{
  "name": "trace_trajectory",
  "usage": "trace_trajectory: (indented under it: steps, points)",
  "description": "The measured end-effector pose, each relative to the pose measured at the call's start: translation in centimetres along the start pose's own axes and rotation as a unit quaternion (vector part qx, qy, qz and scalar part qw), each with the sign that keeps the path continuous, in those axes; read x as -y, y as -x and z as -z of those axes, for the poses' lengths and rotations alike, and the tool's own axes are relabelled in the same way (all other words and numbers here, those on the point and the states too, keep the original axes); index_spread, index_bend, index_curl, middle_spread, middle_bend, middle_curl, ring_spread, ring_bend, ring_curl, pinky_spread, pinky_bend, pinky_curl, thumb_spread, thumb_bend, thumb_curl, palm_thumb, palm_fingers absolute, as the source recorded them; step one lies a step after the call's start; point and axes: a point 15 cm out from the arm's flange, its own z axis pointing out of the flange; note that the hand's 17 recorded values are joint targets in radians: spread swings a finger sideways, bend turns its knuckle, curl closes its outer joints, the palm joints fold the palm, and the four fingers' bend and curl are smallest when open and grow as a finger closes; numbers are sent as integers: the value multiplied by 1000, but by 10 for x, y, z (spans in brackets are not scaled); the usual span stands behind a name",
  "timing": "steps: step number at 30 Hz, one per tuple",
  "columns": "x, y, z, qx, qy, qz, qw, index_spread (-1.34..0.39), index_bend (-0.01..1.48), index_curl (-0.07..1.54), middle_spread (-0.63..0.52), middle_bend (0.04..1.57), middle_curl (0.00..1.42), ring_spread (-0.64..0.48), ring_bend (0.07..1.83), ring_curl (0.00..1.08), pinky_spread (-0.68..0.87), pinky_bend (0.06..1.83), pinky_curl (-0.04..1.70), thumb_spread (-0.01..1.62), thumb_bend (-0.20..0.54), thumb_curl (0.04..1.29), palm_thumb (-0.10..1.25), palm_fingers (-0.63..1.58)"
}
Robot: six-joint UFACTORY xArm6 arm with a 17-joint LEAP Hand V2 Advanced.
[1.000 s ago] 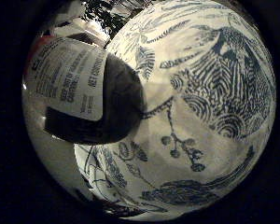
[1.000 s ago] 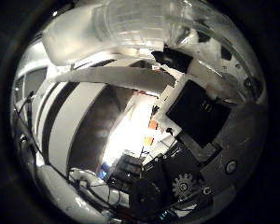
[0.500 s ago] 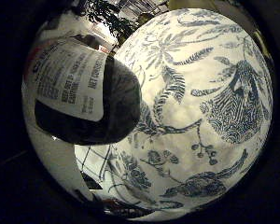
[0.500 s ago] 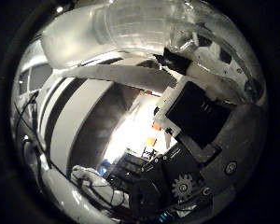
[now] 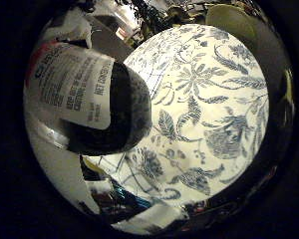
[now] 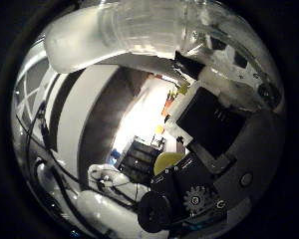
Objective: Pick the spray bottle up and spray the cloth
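Observation:
The spray bottle [image 5: 84,94] fills much of the little finger side palm view, so it is close against my palm; it has a white printed label and a dark body. Its clear, ribbed upper part [image 6: 134,30] crosses the thumb side palm view. My right hand [image 6: 224,149] shows there as black and white finger parts with a small gear, curled beside that clear part. Beyond the bottle's dark end lies the cloth [image 5: 204,114], white with a blue leaf and flower print, spread flat and apart from the bottle.
A pale surface [image 5: 55,164] shows beside the cloth's edge. A yellow-green object [image 5: 234,20] sits past the cloth's far side. A dark shelf unit [image 6: 139,157] and a brightly lit room lie behind the hand.
The whole picture has shifted, so the camera moved: the cloth's print slides across the view and more of it shows. The bottle keeps its place against the palm.

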Motion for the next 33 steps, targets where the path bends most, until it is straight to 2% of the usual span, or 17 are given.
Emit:
trace_trajectory:
  steps: [5,11,18,23,33]
  points:
    - [11,26,14,-25,101,44,994,-167,1197,671,-66,1350,575,-151,1473,572,-149,1279,785,951,-15,704,1046,1193]
    - [25,58,13,-58,209,94,972,-166,1202,663,-66,1352,570,-150,1472,572,-158,1217,888,950,-13,721,1048,1195]
    - [27,89,-11,-100,326,150,928,-167,1201,658,-66,1351,567,-149,1470,571,-168,1165,982,945,-14,738,1043,1199]
    - [25,115,-34,-141,392,185,890,-168,1201,656,-66,1350,566,-150,1468,571,-175,1134,1037,945,-14,744,1042,1201]
    - [33,154,-69,-249,476,241,809,-168,1198,654,-66,1346,564,-153,1463,571,-188,1082,1120,941,-16,748,1027,1207]
